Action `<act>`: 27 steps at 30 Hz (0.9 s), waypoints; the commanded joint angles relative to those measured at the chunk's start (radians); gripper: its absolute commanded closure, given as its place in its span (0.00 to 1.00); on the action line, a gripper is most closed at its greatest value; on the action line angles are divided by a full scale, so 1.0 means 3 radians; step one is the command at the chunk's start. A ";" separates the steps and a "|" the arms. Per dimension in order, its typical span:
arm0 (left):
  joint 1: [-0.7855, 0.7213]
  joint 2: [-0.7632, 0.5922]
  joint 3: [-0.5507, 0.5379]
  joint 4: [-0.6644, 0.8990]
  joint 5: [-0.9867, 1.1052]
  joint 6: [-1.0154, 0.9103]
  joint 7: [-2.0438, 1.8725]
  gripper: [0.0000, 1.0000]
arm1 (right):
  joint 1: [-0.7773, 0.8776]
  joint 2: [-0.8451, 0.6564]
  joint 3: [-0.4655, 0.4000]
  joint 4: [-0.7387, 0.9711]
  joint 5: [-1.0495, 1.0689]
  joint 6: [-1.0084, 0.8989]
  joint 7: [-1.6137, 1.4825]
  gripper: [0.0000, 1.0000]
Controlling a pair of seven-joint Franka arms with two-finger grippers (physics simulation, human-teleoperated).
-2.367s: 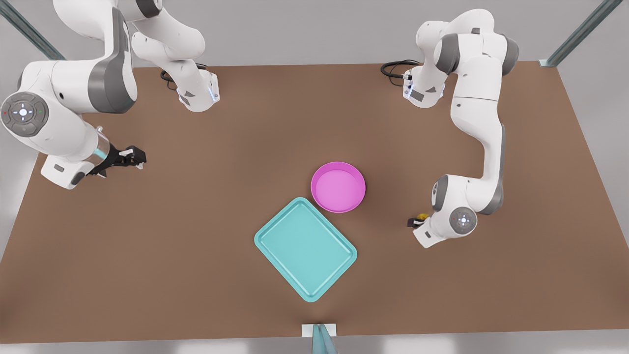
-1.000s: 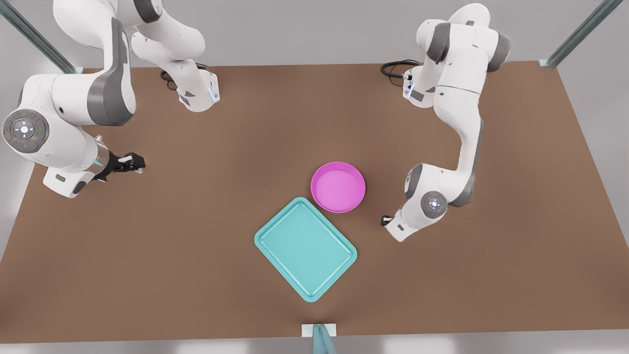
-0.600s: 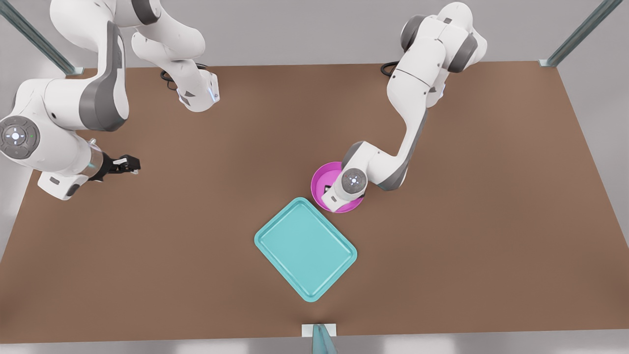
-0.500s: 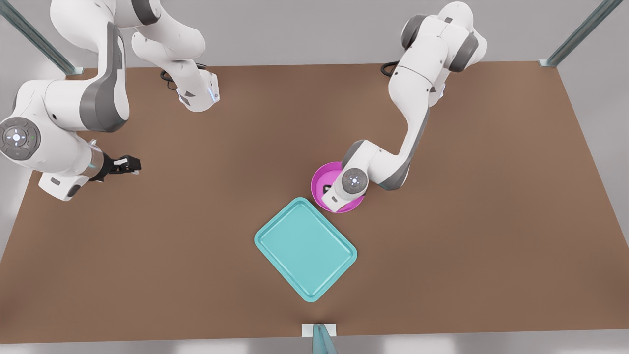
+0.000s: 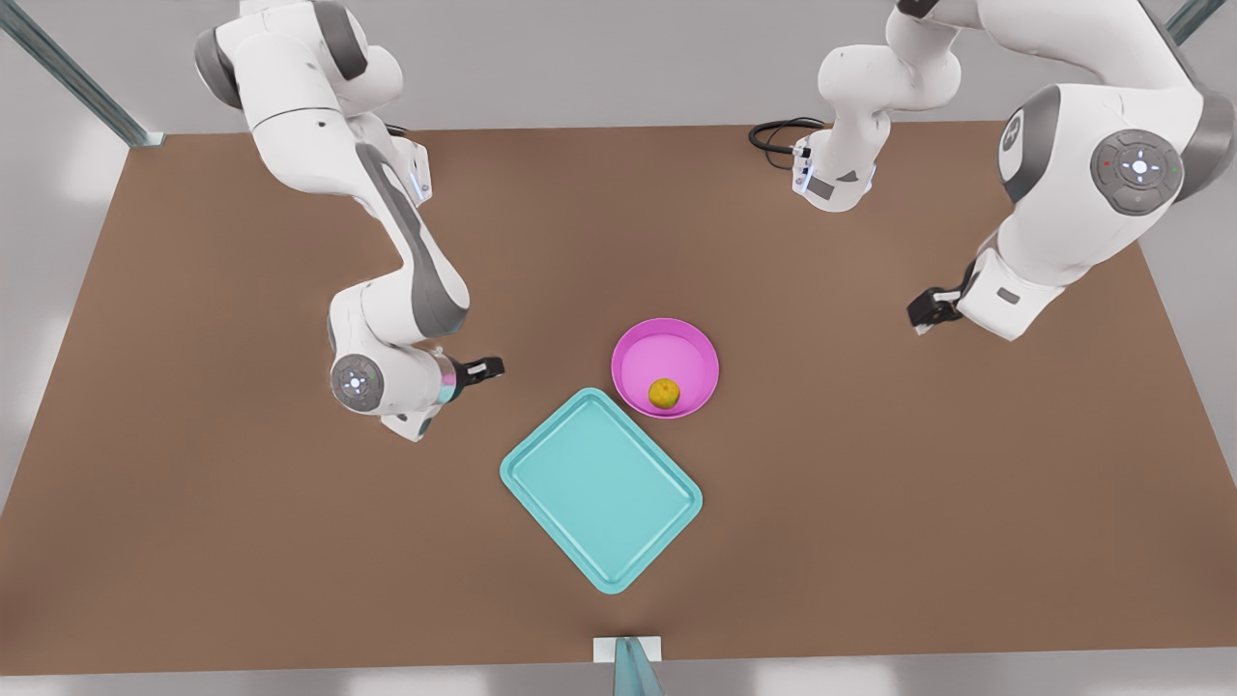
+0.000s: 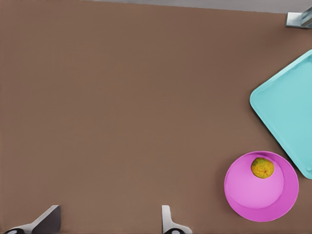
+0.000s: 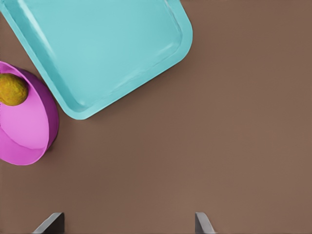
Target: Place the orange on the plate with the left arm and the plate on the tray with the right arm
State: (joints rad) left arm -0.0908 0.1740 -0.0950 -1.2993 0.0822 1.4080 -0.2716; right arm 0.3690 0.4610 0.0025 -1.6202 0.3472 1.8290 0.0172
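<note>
A: Left gripper [image 6: 109, 220]: both fingertips [image 6: 168, 222] stood spread wide, nothing between them, nothing touched. In the front view it hung over bare table on that view's right, raised.

B: Noted. Where was the small round yellow-orange fruit, the orange [image 5: 663, 392], relative to it?

A: Well apart from it. The orange lay inside the round bright pink shallow plate [image 5: 638, 338], close to the rim on the side facing the teal rectangular tray [image 5: 599, 488]. The left wrist view showed the orange resting on the plate floor, far from the fingers.

B: Right gripper [image 5: 488, 366]?

A: On the front view's left, near the plate and tray but clear of both. In the right wrist view its fingertips were parted wide over the brown table [image 5: 870, 503], gripping nothing.

B: Plate against tray?

A: The plate sat on the table, not on the tray, just beside one rounded tray corner. Whether the rims touched could not be told. The tray lay flat, turned at an angle to the table edges, and held nothing.
</note>
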 commanded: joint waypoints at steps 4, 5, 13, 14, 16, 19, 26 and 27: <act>0.0016 -0.0013 0.0000 0.0010 0.0074 -0.0255 0.0645 0.00 | 0.0360 0.0176 0.0007 -0.0249 0.0433 0.1680 0.1538 0.00; 0.0011 -0.0012 0.0000 0.0010 0.0079 -0.0255 0.0645 0.00 | 0.0452 0.0222 0.0007 -0.0280 0.0571 0.1890 0.1538 0.00; 0.0011 -0.0033 0.0000 0.0010 0.0074 -0.0255 0.0645 0.00 | 0.0626 0.0038 0.0492 -0.0996 0.0975 0.2714 0.1451 0.00; 0.0011 -0.0033 -0.0005 0.0010 0.0074 -0.0255 0.0645 0.00 | 0.0667 0.0125 0.0539 -0.0940 0.0975 0.2775 0.1380 0.00; 0.0011 -0.0033 -0.0005 0.0010 0.0074 -0.0260 0.0650 0.00 | 0.0780 0.0284 0.0539 -0.0827 0.0975 0.2831 0.1369 0.00; 0.0011 -0.0033 -0.0005 0.0010 0.0063 -0.0332 0.0645 0.00 | 0.0815 0.0330 0.0539 -0.0853 0.0970 0.2836 0.1155 0.00; 0.0011 -0.0023 -0.0021 0.0015 0.0058 -0.0327 0.0634 0.00 | 0.0887 0.0483 0.0554 -0.0827 0.0965 0.2831 0.1108 0.00; 0.0011 -0.0028 -0.0021 0.0015 0.0058 -0.0332 0.0614 0.00 | 0.0887 0.0509 0.0554 -0.0827 0.0965 0.2831 0.1032 0.00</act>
State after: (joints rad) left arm -0.0878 0.1669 -0.1009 -1.2952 0.0995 1.3140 -0.1231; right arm 0.6349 0.6088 0.1684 -1.8694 0.6352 2.6605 0.3156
